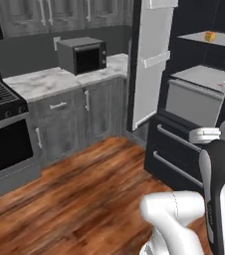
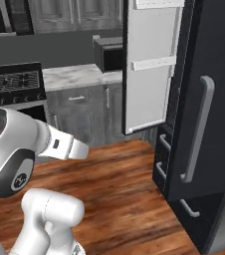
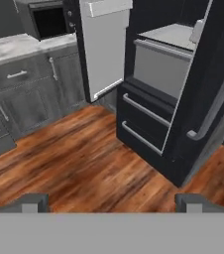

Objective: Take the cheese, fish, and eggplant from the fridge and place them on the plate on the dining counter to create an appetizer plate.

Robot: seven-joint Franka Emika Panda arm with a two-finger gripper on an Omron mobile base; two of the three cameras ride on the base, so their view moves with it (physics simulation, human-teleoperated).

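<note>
Right now your fingers point(image 3: 112, 202) stand spread as wide as they go and carry nothing, which suits an approach with no pick made yet. You face the fridge point(image 1: 184, 144) with its left door point(image 1: 152, 60) swung open, so the shelves are reachable. The cheese point(image 1: 210, 36) sits on the upper shelf point(image 1: 199, 38), well apart from your hand; I judge it the first target.

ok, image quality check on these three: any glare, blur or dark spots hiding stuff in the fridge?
Left base view: even light, no glare; the cheese reads clearly on a fridge shelf. Right base view: soft; the fridge door blocks the interior. Hand view: slightly blurred; upper interior very dark; the open gripper shows at the bottom.
</note>
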